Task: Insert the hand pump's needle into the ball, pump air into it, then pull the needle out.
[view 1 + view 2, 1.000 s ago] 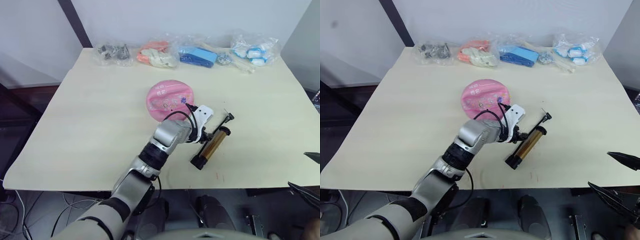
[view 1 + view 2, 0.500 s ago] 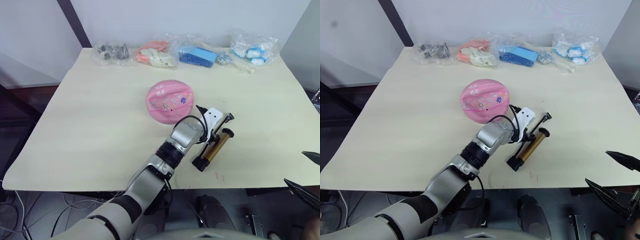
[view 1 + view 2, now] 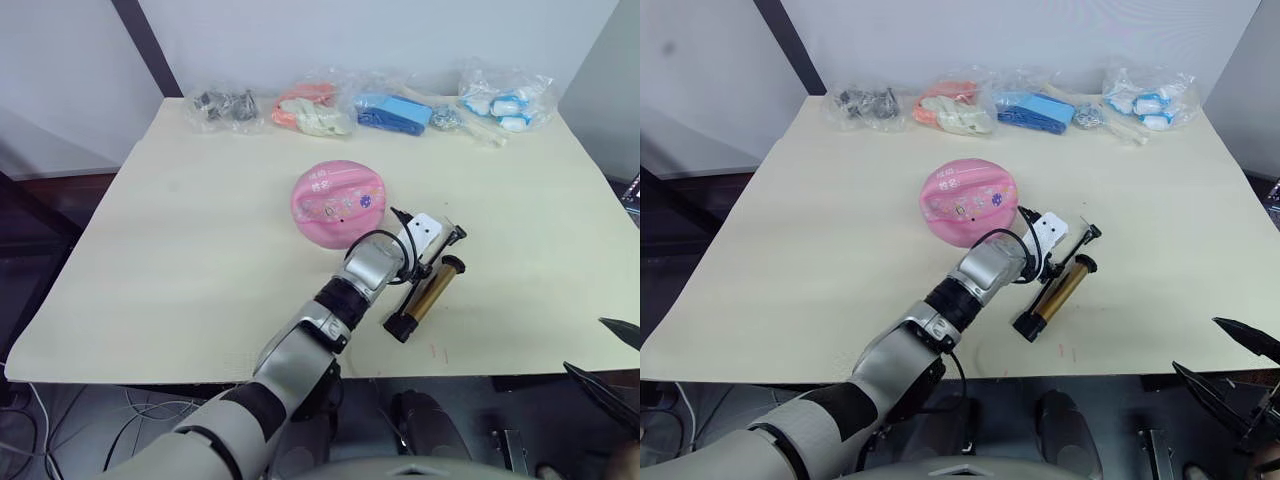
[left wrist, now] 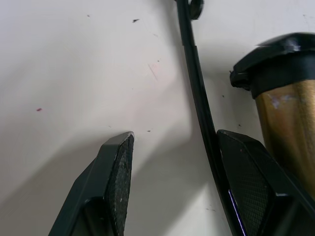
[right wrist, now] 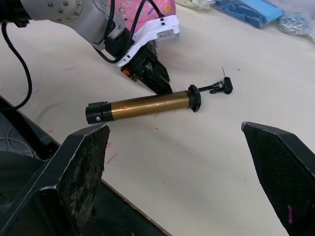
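On the counter, the left gripper straddles, jaws apart, the hand pump's thin, likely floppy hose beside its rigid barrel near the pink ball, while the right wrist view adds the needle and the wide-open right gripper.

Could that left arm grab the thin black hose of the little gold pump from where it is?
Probably yes: the left gripper is open just above the table, and the thin black hose already runs between its fingers, beside the gold-bronze hand pump.
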Tool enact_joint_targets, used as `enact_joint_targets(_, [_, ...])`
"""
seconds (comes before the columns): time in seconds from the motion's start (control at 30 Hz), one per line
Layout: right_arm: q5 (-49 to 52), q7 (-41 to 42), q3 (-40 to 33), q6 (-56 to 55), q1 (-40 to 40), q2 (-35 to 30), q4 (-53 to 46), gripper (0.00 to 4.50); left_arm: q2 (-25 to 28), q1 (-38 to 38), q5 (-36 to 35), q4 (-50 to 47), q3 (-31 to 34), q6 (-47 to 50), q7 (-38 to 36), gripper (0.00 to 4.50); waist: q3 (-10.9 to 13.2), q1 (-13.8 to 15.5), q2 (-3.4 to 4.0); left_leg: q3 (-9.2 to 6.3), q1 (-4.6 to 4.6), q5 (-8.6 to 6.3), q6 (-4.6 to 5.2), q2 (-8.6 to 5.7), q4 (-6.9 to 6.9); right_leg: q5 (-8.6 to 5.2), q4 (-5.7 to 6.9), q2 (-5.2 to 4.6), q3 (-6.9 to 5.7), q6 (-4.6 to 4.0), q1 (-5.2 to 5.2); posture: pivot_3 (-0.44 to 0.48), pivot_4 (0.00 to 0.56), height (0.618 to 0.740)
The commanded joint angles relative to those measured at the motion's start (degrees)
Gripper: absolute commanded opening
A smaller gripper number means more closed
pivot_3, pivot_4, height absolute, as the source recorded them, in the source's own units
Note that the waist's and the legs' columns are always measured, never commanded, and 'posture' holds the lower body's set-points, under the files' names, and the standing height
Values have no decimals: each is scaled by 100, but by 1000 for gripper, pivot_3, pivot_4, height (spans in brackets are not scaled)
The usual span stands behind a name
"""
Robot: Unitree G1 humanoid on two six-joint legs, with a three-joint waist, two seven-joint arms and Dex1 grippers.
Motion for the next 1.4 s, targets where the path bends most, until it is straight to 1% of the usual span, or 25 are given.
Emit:
enact_joint_targets(0.03, [13,-4,-9,-187,69,43,-40,4500,-474,-233,90,355,77,-49,8,2910,0,2,0,0,1,0,0,0,0,0,0,0,0,0,0,0,150,740])
enact_joint_targets(0.37, [44,-38,-31,-314,204,96,-58,4500,-530,-256,66,431,43,-18,-99,2910,-1,1,1,0,1,0,0,0,0,0,0,0,0,2,1,0,150,740])
enact_joint_targets(0.47, [46,-54,-27,-325,209,89,-51,4500,-530,-256,65,476,39,-22,-143,2132,-1,2,1,0,1,0,0,0,0,0,0,0,0,2,1,0,150,740])
enact_joint_targets(0.6, [45,-68,-22,-323,189,66,-30,4500,-494,-226,88,463,35,-14,-260,645,-1,0,1,0,1,0,0,0,0,0,0,0,0,2,1,0,150,740])
enact_joint_targets(0.63, [45,-72,-18,-319,181,60,-27,4500,-479,-217,87,447,34,-22,-298,96,-1,-5,1,0,1,0,0,0,0,0,0,0,0,2,1,0,150,740])
enact_joint_targets(0.67, [47,-75,-16,-316,174,54,-26,4500,-464,-206,78,423,41,-25,-336,30,-1,-6,1,0,1,0,0,0,0,0,0,0,0,2,1,0,150,740])
enact_joint_targets(0.73, [58,-78,-12,-309,161,45,-24,4500,-382,-148,-14,249,38,55,-600,30,-1,-3,2,0,2,0,0,0,0,0,0,0,0,2,2,0,150,740])
enact_joint_targets(0.93, [58,-73,-5,-295,159,29,-8,4500,-204,31,-84,-220,77,60,-976,30,-5,9,11,-2,-4,-1,0,-1,0,-1,-2,0,0,3,1,0,150,740])
enact_joint_targets(1.07, [99,-128,14,-207,148,2,-49,4500,-27,199,-249,-756,127,60,-1417,30,-8,11,18,-2,-4,-1,0,-2,0,-1,-2,-1,0,3,1,0,150,740])
enact_joint_targets(1.2, [241,-324,45,-7,106,-58,-216,4500,252,477,-439,-1482,168,54,-1864,30,-12,-7,26,-2,-2,-1,0,0,0,-1,0,-1,0,2,1,0,150,740])
enact_joint_targets(1.33, [508,-674,62,270,5,-114,-448,4500,593,789,-645,-2182,179,-94,-2328,30,-15,-9,33,0,0,-1,0,1,-1,-1,3,-1,3,1,1,0,150,740])
enact_joint_targets(1.4, [668,-1002,76,512,-92,-187,-614,4500,770,965,-799,-2511,264,-295,-2606,30,-16,-7,33,0,0,0,1,1,0,2,3,-1,3,-5,1,0,150,740])
